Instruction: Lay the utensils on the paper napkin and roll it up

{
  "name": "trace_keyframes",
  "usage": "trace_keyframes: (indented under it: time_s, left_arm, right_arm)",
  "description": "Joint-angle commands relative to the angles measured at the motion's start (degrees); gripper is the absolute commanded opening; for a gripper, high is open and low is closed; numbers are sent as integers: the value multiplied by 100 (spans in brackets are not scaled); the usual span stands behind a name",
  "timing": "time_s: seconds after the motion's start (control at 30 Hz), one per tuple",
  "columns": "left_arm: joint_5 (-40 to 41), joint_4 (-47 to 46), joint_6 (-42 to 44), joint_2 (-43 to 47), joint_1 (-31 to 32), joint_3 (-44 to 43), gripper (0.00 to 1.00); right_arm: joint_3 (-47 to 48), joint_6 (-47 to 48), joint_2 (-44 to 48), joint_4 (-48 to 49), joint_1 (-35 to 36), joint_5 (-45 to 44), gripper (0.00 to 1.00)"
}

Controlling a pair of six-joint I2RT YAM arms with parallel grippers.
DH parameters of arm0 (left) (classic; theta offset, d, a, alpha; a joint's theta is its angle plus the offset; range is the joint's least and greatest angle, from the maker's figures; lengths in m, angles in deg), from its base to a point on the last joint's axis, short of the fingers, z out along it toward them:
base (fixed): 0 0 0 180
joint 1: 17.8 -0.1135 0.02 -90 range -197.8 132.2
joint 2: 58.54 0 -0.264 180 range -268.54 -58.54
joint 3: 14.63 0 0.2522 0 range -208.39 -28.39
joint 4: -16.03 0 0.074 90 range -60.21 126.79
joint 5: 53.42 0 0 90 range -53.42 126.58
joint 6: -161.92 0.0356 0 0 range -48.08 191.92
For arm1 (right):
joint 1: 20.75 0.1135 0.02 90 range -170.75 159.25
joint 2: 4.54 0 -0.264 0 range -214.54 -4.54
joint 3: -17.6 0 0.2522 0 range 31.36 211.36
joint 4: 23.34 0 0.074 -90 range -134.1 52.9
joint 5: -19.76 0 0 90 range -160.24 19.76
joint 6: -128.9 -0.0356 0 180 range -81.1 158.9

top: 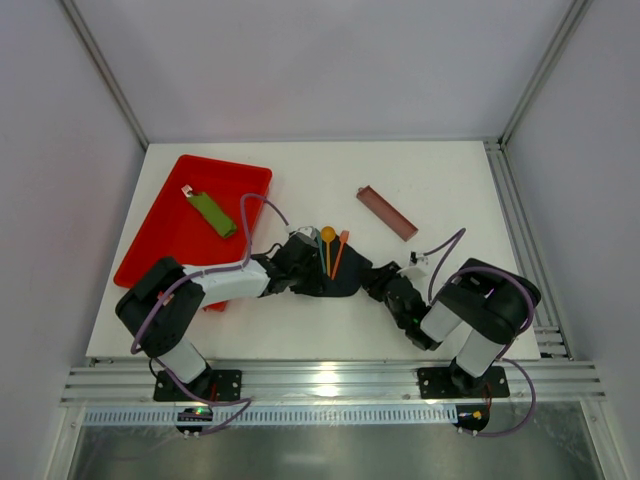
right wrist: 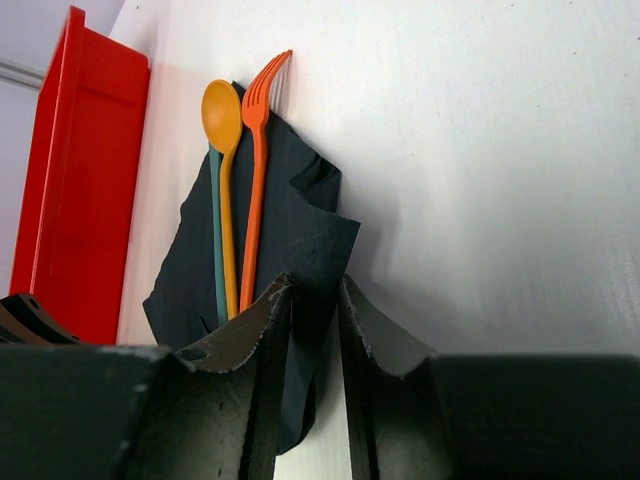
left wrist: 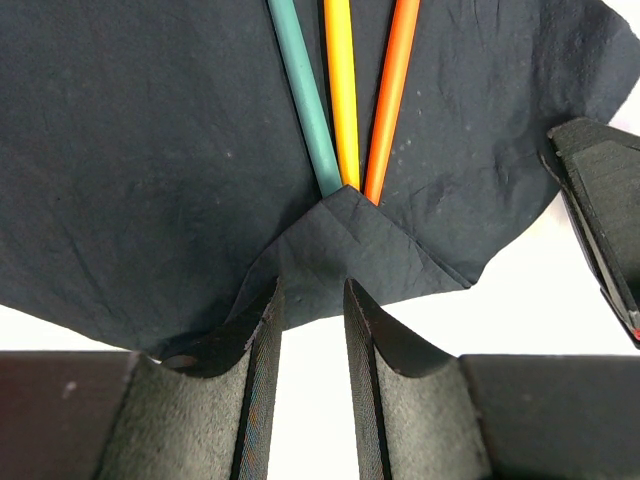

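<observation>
Left wrist: napkin corner at claw tips (parted).

The napkin is plain matte black, almost navy up close, with no print. The spoon is yellow-orange, the fork a brighter orange, and the third handle is teal. The big tray is glossy red. The flat piece in it is lime green with a whitish tip. The narrow tray is reddish brown, the table is white, and the cables are purple.
</observation>
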Motion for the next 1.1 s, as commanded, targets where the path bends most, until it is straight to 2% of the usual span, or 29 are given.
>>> trace_keyframes:
  time_s: [0.0, 0.3, 0.6, 0.77, 0.83, 1.07]
  left_arm:
    - [-23, -31, -23, -53, -27, -4, 30]
    - [-286, -250, -173, -53, -19, 93, 31]
    - [-453, -409, -296, -96, 95, 49, 31]
    - [-550, -540, -366, -211, 131, -4, 31]
    - [-559, -549, -366, -254, 122, -30, 31]
    - [-524, -470, -366, -387, 131, -223, 32]
  right_arm:
    - [-112, 116, 14, 480, -65, -174, 27]
    - [-183, 195, 31, 543, -171, -51, 4]
    - [-534, 388, 900, -423, -179, -156, 4]
    - [-298, 757, 1876, -1758, -153, -156, 4]
    - [-140, 1074, 2069, -1918, -135, -113, 4]
    - [484, 1803, 1895, -2270, -109, 476, 4]
